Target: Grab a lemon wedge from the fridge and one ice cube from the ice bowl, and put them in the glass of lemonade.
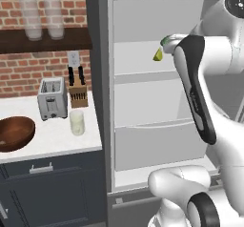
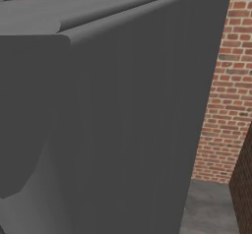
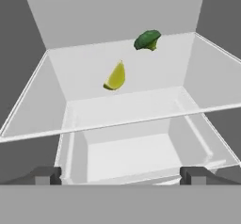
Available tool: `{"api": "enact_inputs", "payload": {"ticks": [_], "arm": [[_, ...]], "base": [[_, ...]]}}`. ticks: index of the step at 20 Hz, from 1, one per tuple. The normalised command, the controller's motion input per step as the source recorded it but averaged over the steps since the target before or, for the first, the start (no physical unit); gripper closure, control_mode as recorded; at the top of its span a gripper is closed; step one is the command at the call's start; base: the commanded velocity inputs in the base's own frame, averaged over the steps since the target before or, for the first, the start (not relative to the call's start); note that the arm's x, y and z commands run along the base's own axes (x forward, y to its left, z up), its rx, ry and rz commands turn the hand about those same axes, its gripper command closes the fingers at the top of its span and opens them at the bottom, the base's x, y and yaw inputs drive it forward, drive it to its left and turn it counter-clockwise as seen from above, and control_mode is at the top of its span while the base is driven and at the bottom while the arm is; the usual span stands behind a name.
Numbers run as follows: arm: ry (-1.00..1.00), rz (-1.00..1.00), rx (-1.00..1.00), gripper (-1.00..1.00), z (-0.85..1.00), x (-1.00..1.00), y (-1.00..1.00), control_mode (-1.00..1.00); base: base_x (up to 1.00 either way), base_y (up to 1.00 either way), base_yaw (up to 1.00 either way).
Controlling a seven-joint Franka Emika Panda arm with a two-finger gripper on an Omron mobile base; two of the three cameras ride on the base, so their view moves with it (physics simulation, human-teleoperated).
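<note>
The fridge (image 1: 143,140) stands open, its white shelves bare below. In the hand view the yellow-green lemon wedge (image 3: 115,77) lies on the upper glass shelf, ahead of and above my gripper (image 3: 121,176). The gripper is open and holds nothing, its dark fingertips (image 3: 47,175) set wide apart short of the shelf edge. From the left base view the lemon wedge (image 1: 157,55) peeks out beside my forearm. On the counter to the left sit the brown ice bowl (image 1: 14,133) and the glass of lemonade (image 1: 77,122). The ice cube is out of view.
A green broccoli floret (image 3: 147,40) rests behind the wedge to its right. A toaster (image 1: 52,98) and a knife block (image 1: 77,90) stand behind the glass, with frosted jars (image 1: 43,18) on the shelf above. The dark fridge door (image 2: 108,120) looms close in the right base view.
</note>
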Motion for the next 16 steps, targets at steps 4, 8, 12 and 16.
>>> {"api": "enact_inputs", "payload": {"ticks": [4,8,12,16], "arm": [[0.02,0.00,0.00,-1.00,-0.52,1.00,0.00,-1.00],[0.06,0.00,0.00,-1.00,-0.29,0.95,-0.03,-1.00],[0.08,-0.01,0.00,-1.00,0.03,0.59,0.00,-1.00],[0.11,-0.01,0.00,-1.00,0.16,0.36,0.00,-1.00]], "base": [[0.00,0.00,0.00],[0.00,0.00,0.00],[0.00,0.00,0.00],[0.00,0.00,0.00]]}}
